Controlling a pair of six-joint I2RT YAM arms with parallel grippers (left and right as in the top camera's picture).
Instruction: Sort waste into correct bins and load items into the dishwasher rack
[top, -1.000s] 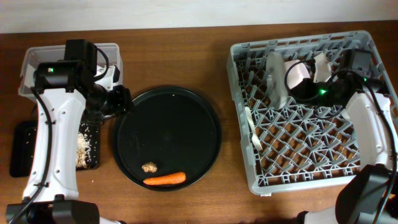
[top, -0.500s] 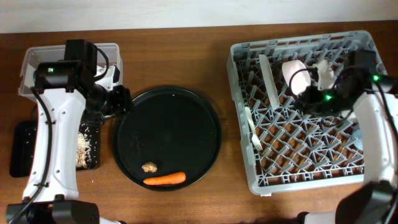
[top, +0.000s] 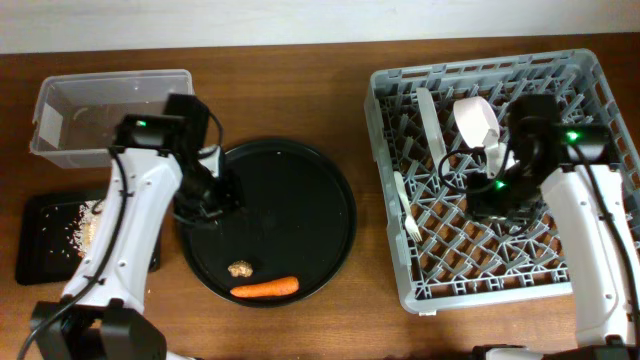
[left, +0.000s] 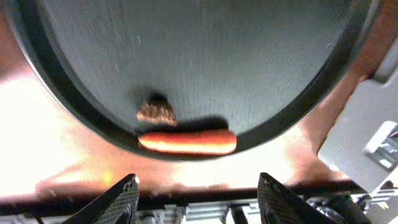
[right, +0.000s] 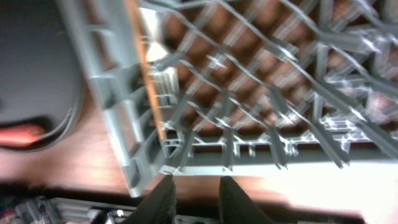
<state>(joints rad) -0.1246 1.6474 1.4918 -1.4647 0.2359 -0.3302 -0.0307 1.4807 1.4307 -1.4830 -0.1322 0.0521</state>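
Note:
An orange carrot (top: 265, 288) (left: 186, 142) and a small brown lump (top: 239, 269) (left: 157, 113) lie at the near rim of the large round black tray (top: 300, 200). My left gripper (top: 212, 200) (left: 199, 194) hovers over that tray's left side, open and empty. The grey dishwasher rack (top: 590, 80) holds a white plate (top: 431, 112) on edge, a pale bowl (top: 478, 120) and a cream fork (top: 405, 205). Over the rack's middle, my right gripper (top: 485, 200) (right: 198, 200) stands slightly open with nothing between its fingers.
At the back left stands the clear tub (top: 110, 110). The shallow black tray (top: 40, 250), with rice scraps in it, lies in front of the tub. The right wrist view shows the rack's near left corner (right: 143, 174) and the wooden table beside it.
My left arm swung from the round tray's edge to further over that tray. My right gripper let go of the pale bowl, opened, and drew back toward the rack's middle.

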